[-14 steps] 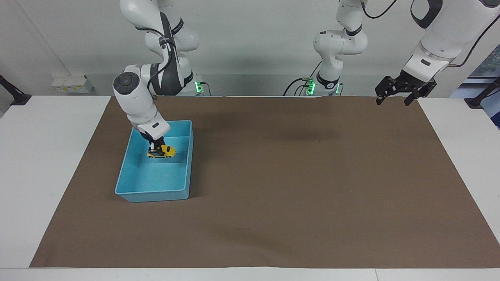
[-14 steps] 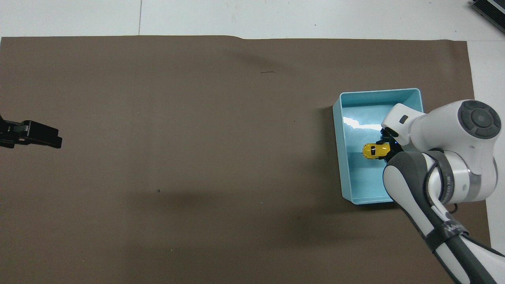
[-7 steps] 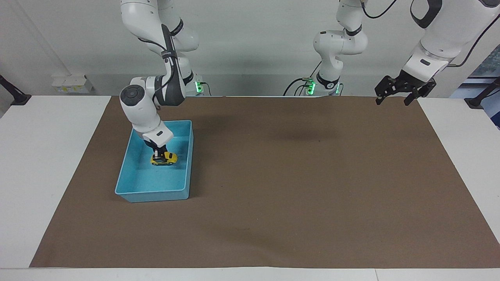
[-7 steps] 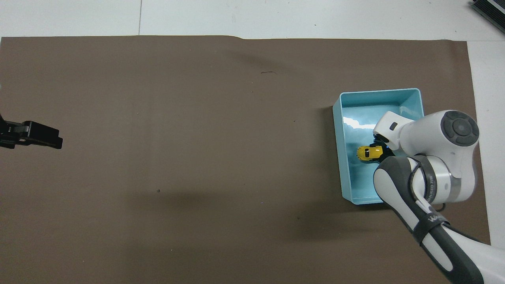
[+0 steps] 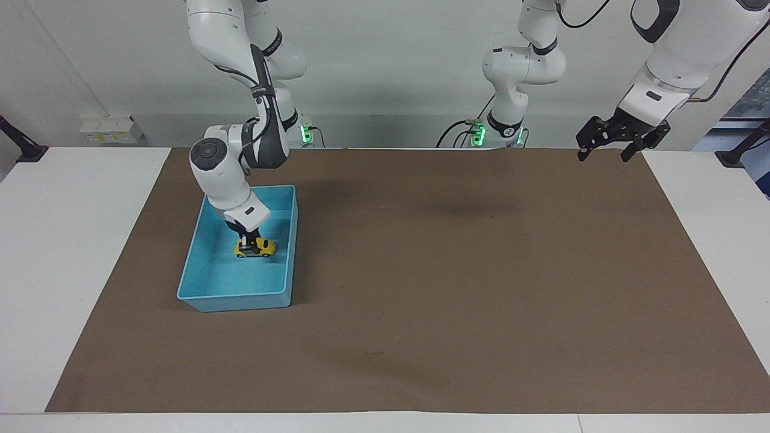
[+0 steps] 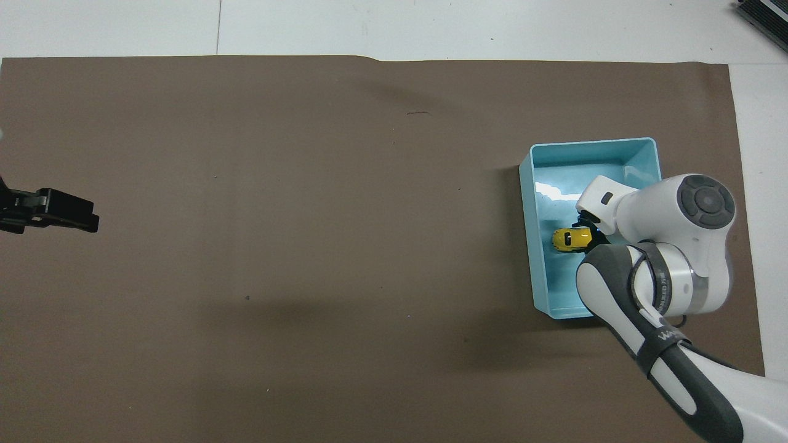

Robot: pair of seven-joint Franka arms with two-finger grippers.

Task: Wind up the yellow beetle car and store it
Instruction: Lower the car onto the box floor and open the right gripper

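Observation:
The yellow beetle car point(image 5: 261, 247) sits low inside the light-blue bin point(image 5: 240, 296), about midway along it and close to the wall that faces the middle of the table. My right gripper point(image 5: 245, 242) reaches down into the bin and is at the car's rear end, touching it. In the overhead view the car point(image 6: 567, 239) shows beside the right wrist, which hides most of that gripper. My left gripper point(image 5: 604, 157) hangs open and empty above the mat's edge at the left arm's end, and waits there.
The bin's rim point(image 6: 591, 143) stands on a brown mat point(image 5: 457, 288) at the right arm's end. The left gripper point(image 6: 86, 219) juts in at the edge of the overhead view. White table borders the mat.
The right gripper has carried the car lower into the bin. The left arm has hardly moved.

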